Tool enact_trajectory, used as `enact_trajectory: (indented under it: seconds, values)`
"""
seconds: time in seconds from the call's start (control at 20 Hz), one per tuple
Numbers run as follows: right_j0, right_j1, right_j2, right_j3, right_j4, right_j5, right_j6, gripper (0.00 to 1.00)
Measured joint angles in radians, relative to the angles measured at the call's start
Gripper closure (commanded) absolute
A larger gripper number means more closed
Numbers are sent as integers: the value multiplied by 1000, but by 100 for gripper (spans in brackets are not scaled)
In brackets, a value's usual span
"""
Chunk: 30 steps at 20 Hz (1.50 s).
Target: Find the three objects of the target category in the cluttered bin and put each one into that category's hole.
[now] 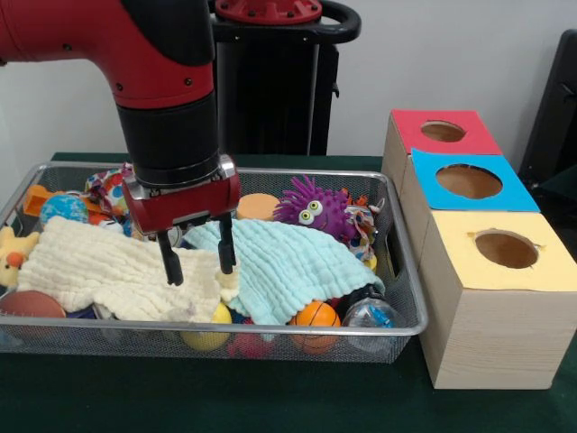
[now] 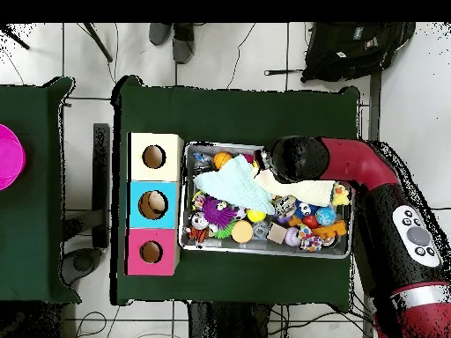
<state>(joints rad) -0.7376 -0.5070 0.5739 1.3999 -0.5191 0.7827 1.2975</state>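
Note:
The silver wire-mesh bin (image 1: 397, 329) is full of toys, with a cream cloth (image 1: 99, 271) and a mint cloth (image 1: 288, 262) spread over the middle. My gripper (image 1: 198, 263) is open and empty, its black fingertips (image 1: 171, 269) down at the cream cloth where the two cloths meet. A yellow chick plush (image 1: 11, 253) lies at the bin's left end; it also shows in the overhead view (image 2: 340, 194). I cannot make out a striped plush. The round hole (image 1: 443, 132) in the red-topped box is the farthest of the three. In the overhead view the arm hides the gripper.
Blue-topped (image 1: 469, 181) and yellow-topped (image 1: 506, 249) boxes stand right of the bin, nearer the camera. A purple spiky googly-eyed ball (image 1: 313, 209) sits at the bin's back, and an orange mini basketball (image 1: 315, 316) and a clear ball (image 1: 368, 314) at its front.

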Motion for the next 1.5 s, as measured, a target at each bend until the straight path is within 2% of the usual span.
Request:
enact_trajectory:
  seconds: [1.5]
  values:
    - [0, 60, 0, 0, -15, -80, 0, 0]
